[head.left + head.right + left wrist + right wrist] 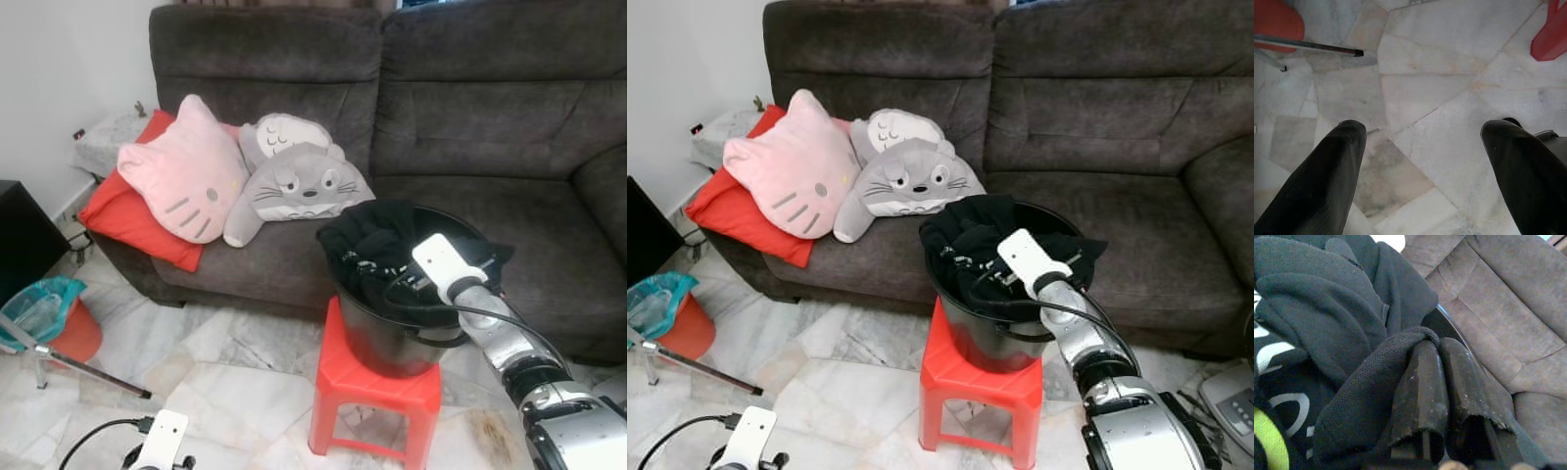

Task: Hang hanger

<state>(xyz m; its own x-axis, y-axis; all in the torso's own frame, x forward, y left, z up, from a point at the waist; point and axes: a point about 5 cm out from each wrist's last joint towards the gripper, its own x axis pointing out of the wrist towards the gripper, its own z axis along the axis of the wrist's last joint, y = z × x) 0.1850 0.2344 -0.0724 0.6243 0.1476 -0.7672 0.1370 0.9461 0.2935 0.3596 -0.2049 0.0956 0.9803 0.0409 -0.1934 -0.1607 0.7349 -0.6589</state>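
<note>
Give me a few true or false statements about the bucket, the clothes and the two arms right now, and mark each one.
1. The black bucket stands on a red stool. True.
2. The right tool is open above the clothes. False: its fingers are shut on a fold of the black clothes.
3. The left tool is open over the marble floor. True.
4. The pink cat cushion lies in the bucket. False: it sits on the sofa, beside the grey cushion.
5. The bucket is empty. False: black clothes fill it and hang over its rim.
</note>
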